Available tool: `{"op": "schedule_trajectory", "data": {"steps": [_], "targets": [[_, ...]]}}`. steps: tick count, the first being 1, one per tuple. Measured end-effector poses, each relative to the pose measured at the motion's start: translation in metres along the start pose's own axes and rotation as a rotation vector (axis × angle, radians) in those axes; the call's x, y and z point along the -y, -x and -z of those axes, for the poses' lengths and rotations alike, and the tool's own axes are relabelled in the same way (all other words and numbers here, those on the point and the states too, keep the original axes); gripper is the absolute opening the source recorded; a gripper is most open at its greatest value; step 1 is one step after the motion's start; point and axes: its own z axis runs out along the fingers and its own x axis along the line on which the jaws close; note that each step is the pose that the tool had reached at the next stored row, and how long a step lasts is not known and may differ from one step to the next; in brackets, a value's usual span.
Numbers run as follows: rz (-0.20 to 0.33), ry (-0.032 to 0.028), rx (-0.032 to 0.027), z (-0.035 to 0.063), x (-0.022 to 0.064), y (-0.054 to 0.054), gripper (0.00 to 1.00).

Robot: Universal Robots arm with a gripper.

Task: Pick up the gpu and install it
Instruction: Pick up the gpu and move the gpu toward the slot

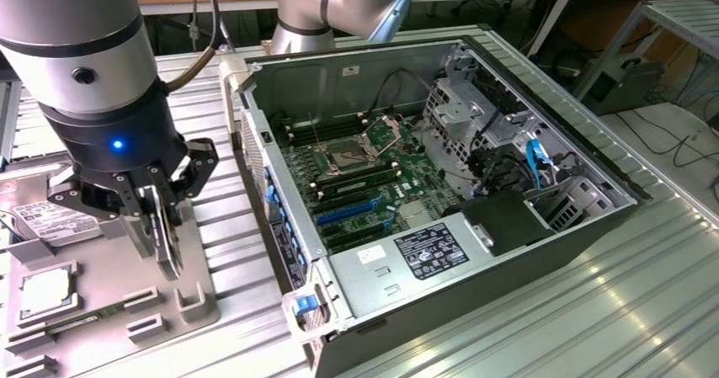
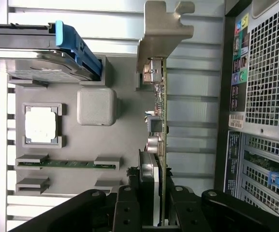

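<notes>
The gpu [image 1: 168, 239] is a thin dark card standing on edge over the grey parts tray [image 1: 197, 298], at the exterior view's left. In the wrist view the gpu [image 2: 159, 121] appears edge-on, with its silvery metal bracket [image 2: 163, 29] at the far end. My gripper [image 1: 157, 218] is shut on it, one black finger [image 2: 129, 208] pressed against each face of the card. The card's lower edge is close to the tray, and I cannot tell whether it touches. The open computer case [image 1: 450, 184] lies beside the tray, with blue expansion slots [image 1: 348, 214] on its motherboard.
The tray [image 2: 129, 145] also holds a hard drive with a blue clip [image 2: 47, 63], a square silver CPU [image 2: 41, 124] and a green memory stick [image 2: 66, 164]. The case's perforated rear panel [image 2: 270, 72] is close beside the card. Cables and a drive cage [image 1: 472, 117] crowd the case's far side.
</notes>
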Motion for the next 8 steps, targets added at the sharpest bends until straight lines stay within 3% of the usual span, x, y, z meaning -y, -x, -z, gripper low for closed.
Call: {"op": "schedule_trajectory", "data": {"steps": [8], "targets": [[0.0, -0.0001, 0.0, 0.0048, 0.0003, 0.0, 0.28]]}}
